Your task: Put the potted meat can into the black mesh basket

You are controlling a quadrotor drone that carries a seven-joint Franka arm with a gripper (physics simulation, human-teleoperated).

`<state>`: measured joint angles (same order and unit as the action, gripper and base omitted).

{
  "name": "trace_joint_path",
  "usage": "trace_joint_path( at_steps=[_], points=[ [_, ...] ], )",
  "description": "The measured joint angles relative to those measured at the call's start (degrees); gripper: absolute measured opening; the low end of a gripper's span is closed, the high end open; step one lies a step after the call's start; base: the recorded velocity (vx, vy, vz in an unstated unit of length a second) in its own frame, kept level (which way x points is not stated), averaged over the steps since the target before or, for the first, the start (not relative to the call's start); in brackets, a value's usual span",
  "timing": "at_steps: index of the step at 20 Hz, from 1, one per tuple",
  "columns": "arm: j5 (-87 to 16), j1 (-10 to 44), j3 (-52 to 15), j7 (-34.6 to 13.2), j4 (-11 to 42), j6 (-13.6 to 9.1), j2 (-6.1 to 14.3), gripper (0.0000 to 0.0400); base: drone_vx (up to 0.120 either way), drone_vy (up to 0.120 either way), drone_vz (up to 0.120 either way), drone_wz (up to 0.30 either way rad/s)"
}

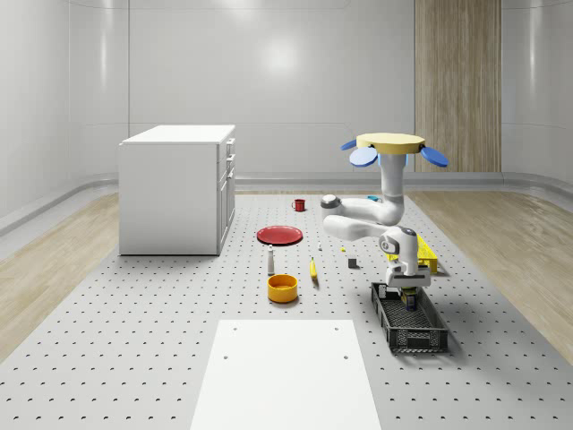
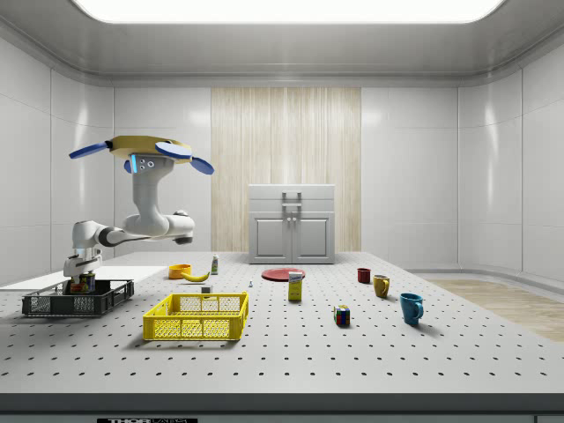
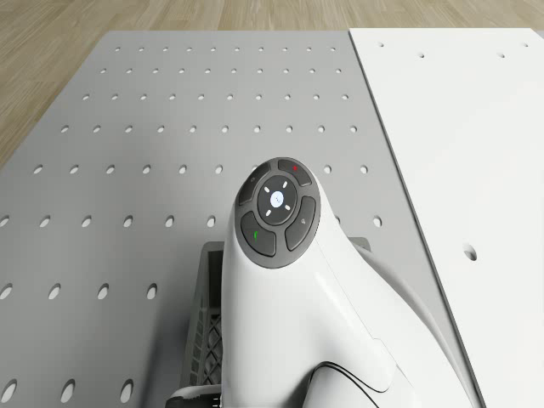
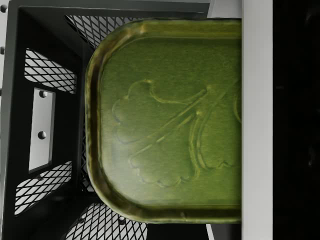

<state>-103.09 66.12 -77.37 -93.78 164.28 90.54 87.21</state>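
The drone [image 1: 389, 143] hovers above the table by the black mesh basket [image 1: 421, 339]. Its gripper [image 1: 409, 292] clasps the potted meat can [image 4: 170, 120], lowered inside the basket. Placing step; next, release it.

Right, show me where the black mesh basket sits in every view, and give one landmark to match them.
Whole-scene view: black mesh basket at the lower right, under the gripper.
Side view: at the far left, left of the yellow basket.
Drone view: a corner beside the arm.
Wrist view: mesh walls behind the potted meat can.
Landmark: the gripper with the can.
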Motion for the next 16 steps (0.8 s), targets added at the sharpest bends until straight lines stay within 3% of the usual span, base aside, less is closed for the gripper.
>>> trace_joint_path(
  at_steps=[2,5,9,12,16],
  points=[
    [0.01,0.0,0.0,0.0,0.0,0.02,0.02,0.0281,0.12,0.0,-0.02,0.0],
    [0.02,0.01,-0.01,-0.01,0.0,0.05,0.05,0.0281,0.12,0.0,-0.12,0.0],
    [0.04,0.02,-0.01,-0.02,0.0,0.08,0.09,0.0281,0.11,0.0,-0.01,0.0],
    [0.15,0.03,-0.02,-0.68,-0.01,0.2,0.15,0.0348,0.0,0.0,0.0,0.0],
    [0.28,0.04,-0.03,-1.29,-0.03,0.36,0.26,0.0377,0.0,0.0,0.0,0.0]
  ],
)
